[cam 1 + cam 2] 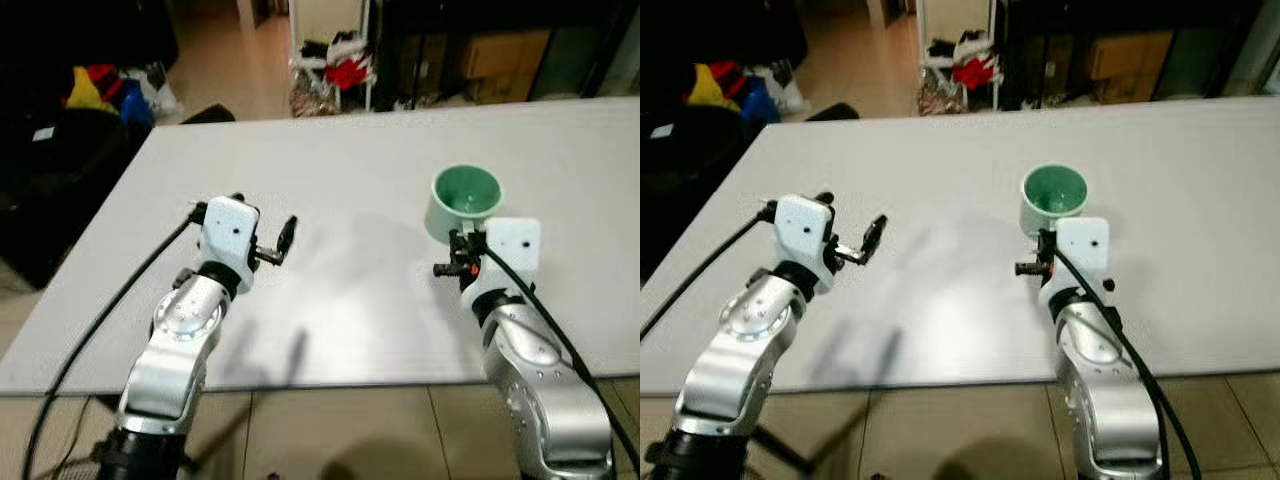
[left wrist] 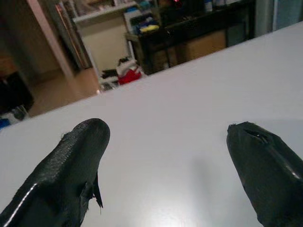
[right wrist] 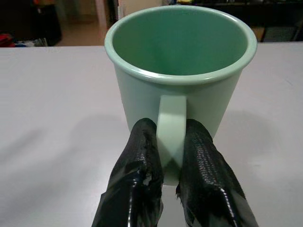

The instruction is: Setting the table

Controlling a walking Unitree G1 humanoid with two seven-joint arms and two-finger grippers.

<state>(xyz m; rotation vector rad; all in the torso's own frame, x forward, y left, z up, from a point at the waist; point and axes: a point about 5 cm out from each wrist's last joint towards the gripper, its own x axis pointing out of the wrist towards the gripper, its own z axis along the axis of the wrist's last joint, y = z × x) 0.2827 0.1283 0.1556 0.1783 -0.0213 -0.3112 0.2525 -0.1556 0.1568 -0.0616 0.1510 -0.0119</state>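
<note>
A broad, smooth, pale grey tabletop (image 1: 350, 300) with a matte sheen spans the scene, its near edge running just in front of the robot over a tiled floor (image 1: 340, 430). Past the far edge lie dark shelving with cardboard boxes (image 1: 500, 55) and heaps of coloured clothes (image 1: 335, 70).

Two silver arms with rounded metal housings reach over the near part of the tabletop. The left hand (image 1: 280, 243) hovers over the left half, its two long black fingers (image 2: 71, 165) spread wide apart and holding nothing; in the left wrist view their rubbery, blunt tips frame bare tabletop.

The right hand (image 3: 171, 161) is at the right half, closed on the handle of a mint-green mug (image 1: 465, 200). In the right wrist view its textured black fingers pinch the flat loop handle from both sides. The mug is round and glossy with a thick rolled rim. It is held upright above the tabletop, right of centre and just beyond the right hand, with its handle turned toward the near side.
</note>
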